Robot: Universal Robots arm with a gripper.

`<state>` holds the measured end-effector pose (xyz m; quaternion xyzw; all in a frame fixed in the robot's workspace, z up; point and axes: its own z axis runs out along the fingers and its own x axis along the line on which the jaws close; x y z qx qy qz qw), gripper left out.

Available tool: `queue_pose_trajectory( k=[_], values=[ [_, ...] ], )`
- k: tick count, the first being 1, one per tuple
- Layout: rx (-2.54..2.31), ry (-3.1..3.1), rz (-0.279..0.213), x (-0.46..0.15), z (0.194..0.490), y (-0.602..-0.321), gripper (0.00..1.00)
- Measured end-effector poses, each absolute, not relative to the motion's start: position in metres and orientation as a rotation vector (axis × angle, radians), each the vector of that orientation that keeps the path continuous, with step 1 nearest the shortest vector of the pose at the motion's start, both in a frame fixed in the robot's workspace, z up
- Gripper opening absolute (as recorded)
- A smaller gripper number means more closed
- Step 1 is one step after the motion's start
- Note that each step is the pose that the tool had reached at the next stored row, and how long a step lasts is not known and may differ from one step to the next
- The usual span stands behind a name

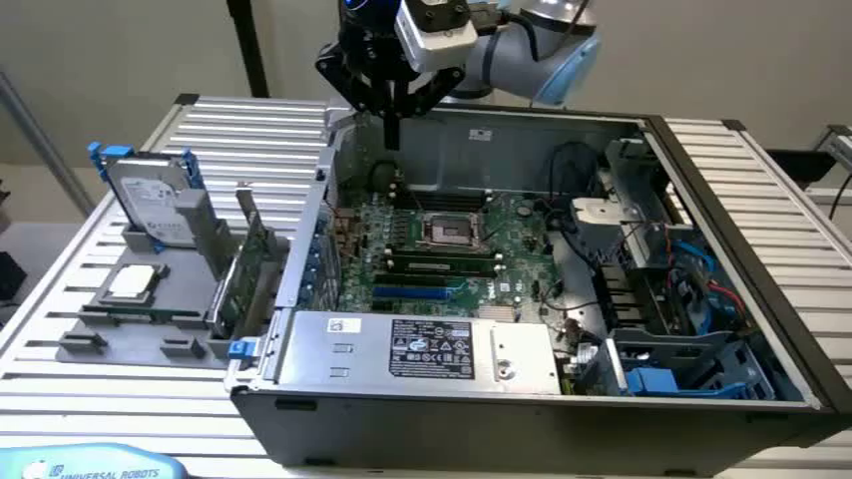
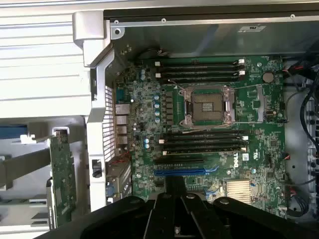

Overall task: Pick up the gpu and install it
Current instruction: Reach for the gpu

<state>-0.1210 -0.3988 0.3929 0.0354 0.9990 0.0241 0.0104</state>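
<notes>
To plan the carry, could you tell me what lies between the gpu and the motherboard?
The case's perforated metal wall stands between the gpu and the motherboard, seen in both views.

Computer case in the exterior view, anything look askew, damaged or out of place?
Nothing stands out. The gpu stands on edge in the grey holder beside the open case, and the gripper hangs above the motherboard; no loose or spilled parts.

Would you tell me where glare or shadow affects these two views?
Exterior view: even light, no glare on the gpu; the drive bays sit in shadow. Wrist view: the slatted table is washed out, the motherboard evenly lit, the hand a dark silhouette.
</notes>
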Motion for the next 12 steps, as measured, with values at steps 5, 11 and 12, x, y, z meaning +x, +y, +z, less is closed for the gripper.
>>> queue_pose_trajectory(
  k=[5,11,12],
  values=[
    [0.11,3.118,0.075,-0.1209,0.393,-0.3988,0.11],
    [0.111,3.118,0.074,-0.1233,0.3933,-0.3989,0.11],
    [0.11,3.118,0.075,-0.1272,0.3932,-0.3994,0.11]
  ],
)
